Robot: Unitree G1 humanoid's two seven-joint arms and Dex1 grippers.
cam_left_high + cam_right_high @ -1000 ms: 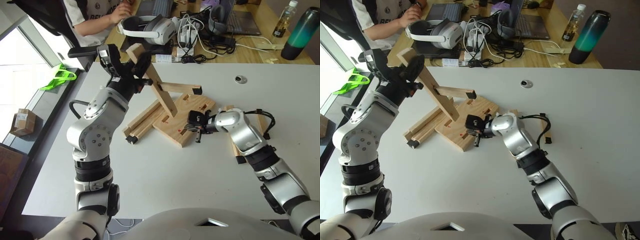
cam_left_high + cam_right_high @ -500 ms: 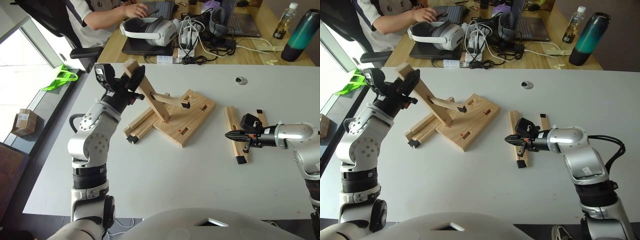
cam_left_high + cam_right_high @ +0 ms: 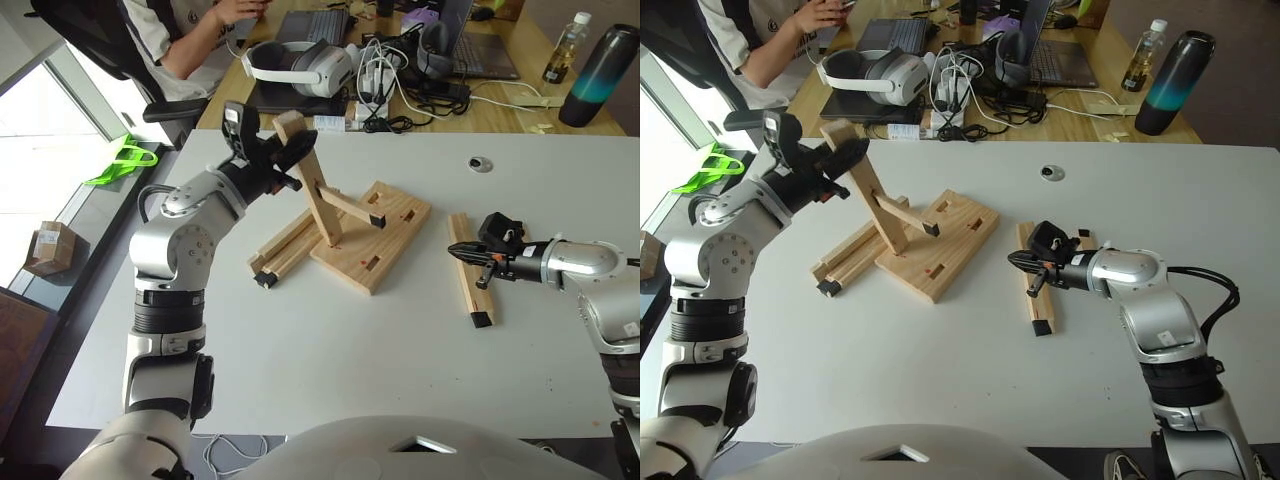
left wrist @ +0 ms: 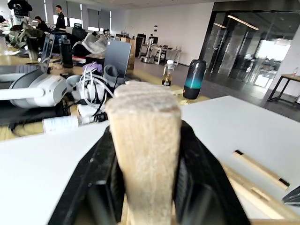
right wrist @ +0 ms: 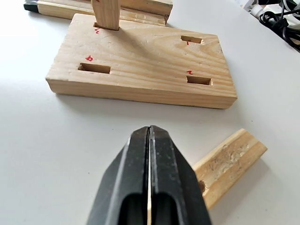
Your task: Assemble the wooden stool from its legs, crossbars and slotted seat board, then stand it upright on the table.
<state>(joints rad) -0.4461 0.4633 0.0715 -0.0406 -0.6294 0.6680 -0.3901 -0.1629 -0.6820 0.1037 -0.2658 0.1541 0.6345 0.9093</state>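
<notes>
Seat board [image 3: 385, 235] is lying flat on the table [image 3: 300, 360] with its slots facing up, and one leg [image 3: 315, 185] is standing tilted in the slot nearest the board's left corner, a crossbar [image 3: 352, 208] jutting from it over the board. The left gripper [image 3: 283, 150] is clamping the top end of that leg between both fingers. To seat it well, I judge the leg is needing to be brought square to the board before any pressing down, since pushing while it is leaning could jam the joint or tip the board. The right gripper [image 5: 149, 136], fingers pressed together with nothing between them, is hovering to the right of the seat board, just above a loose leg [image 3: 472, 295] lying on the table; it could be steadying the board instead. Two more pieces [image 3: 285, 248] are lying side by side just beside the board's left side, and whether they are touching it or tucked under it is not showing. How deep the standing leg is sitting in its slot is hard to make out.
</notes>
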